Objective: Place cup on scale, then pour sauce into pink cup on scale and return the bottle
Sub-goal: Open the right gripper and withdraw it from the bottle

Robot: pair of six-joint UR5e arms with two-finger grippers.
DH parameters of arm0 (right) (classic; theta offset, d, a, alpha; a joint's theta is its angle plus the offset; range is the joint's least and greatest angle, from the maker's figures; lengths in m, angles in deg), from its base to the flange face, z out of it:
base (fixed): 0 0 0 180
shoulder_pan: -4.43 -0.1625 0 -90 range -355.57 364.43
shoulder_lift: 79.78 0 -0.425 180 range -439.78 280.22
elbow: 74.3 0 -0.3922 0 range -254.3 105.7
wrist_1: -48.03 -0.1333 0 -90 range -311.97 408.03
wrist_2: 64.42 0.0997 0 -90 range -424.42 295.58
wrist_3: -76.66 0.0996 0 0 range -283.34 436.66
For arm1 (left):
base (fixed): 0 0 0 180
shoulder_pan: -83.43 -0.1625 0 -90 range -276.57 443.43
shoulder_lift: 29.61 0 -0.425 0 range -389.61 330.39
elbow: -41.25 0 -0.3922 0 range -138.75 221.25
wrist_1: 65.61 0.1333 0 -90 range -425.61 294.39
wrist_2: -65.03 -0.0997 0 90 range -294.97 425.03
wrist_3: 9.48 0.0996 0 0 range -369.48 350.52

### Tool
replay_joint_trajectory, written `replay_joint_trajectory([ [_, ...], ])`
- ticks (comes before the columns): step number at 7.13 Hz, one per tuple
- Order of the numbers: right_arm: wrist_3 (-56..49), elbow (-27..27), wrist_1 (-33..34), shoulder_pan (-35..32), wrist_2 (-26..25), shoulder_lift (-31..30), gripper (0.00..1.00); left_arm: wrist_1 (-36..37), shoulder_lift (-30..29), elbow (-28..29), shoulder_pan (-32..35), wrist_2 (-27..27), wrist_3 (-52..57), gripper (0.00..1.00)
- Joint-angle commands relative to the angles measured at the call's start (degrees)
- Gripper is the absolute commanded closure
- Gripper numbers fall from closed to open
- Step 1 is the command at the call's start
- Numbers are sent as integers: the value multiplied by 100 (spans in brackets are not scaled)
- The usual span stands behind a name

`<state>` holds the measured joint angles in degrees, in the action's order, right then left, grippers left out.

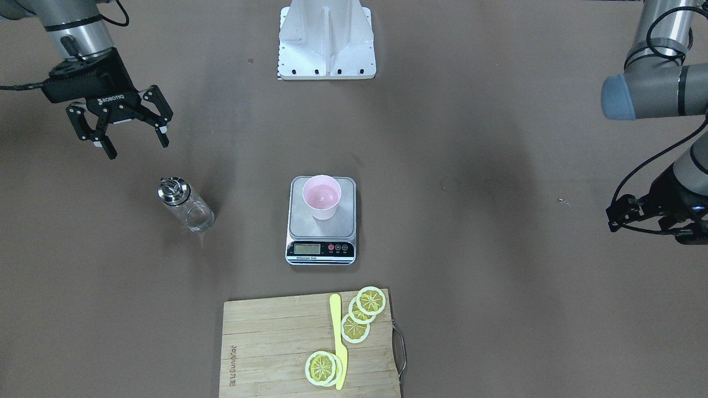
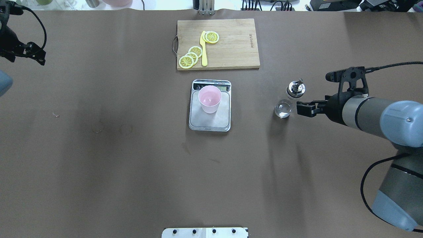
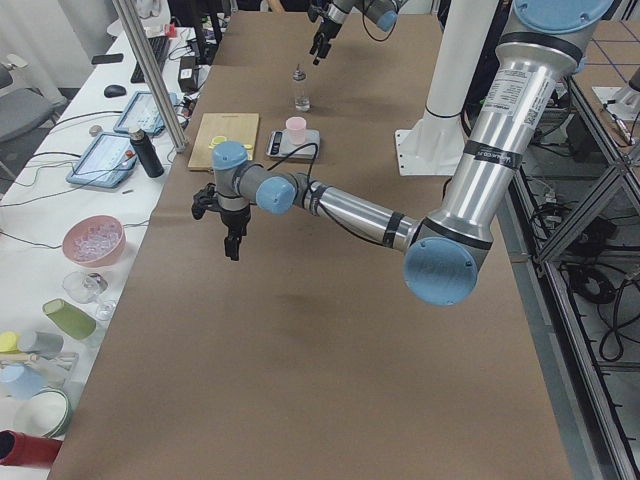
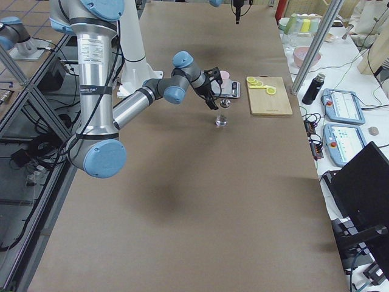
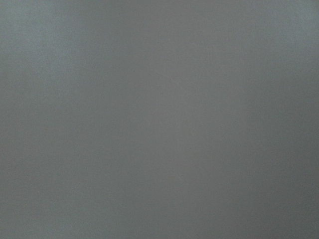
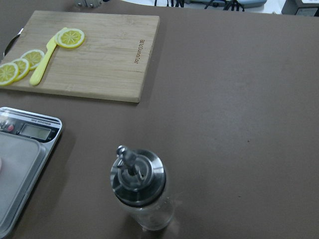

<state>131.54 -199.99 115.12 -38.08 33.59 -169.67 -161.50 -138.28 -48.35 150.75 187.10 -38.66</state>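
Note:
The pale pink cup (image 1: 322, 197) stands upright on the scale (image 1: 321, 229) at the table's middle; its bottom looks glossy. It also shows in the overhead view (image 2: 210, 99). The clear glass bottle (image 1: 185, 204) with its metal spout stands upright on the table, apart from the scale; the right wrist view looks down on its cap (image 6: 139, 174). My right gripper (image 1: 137, 148) is open and empty, a short way behind the bottle and raised. My left gripper (image 3: 233, 243) hangs over bare table far from the scale; I cannot tell its state. The left wrist view is blank grey.
A wooden cutting board (image 2: 231, 43) with lemon slices (image 2: 190, 57) and a yellow knife (image 2: 203, 49) lies just beyond the scale. The white robot base (image 1: 326, 44) stands at the table's near edge. Bowls, cups and tablets sit on the side bench (image 3: 95, 240).

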Motion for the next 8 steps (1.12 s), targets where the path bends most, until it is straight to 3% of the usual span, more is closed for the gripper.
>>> replay_joint_trajectory([
  [1,-248,-237,655,-1463,1793,155,0,0,13,4,0,1,0,2],
  [4,-2318,384,1639,-2959,2938,480,0,0,-5,-127,9,1,-17,2],
  [6,-3678,1620,1650,-4101,4002,508,0,0,4,-128,87,10,35,2],
  [7,-3965,2184,1650,-4394,4294,403,0,0,4,-198,210,62,35,2],
  [8,-3924,2302,1650,-4466,4157,11,0,-9,21,-259,211,54,44,2],
])
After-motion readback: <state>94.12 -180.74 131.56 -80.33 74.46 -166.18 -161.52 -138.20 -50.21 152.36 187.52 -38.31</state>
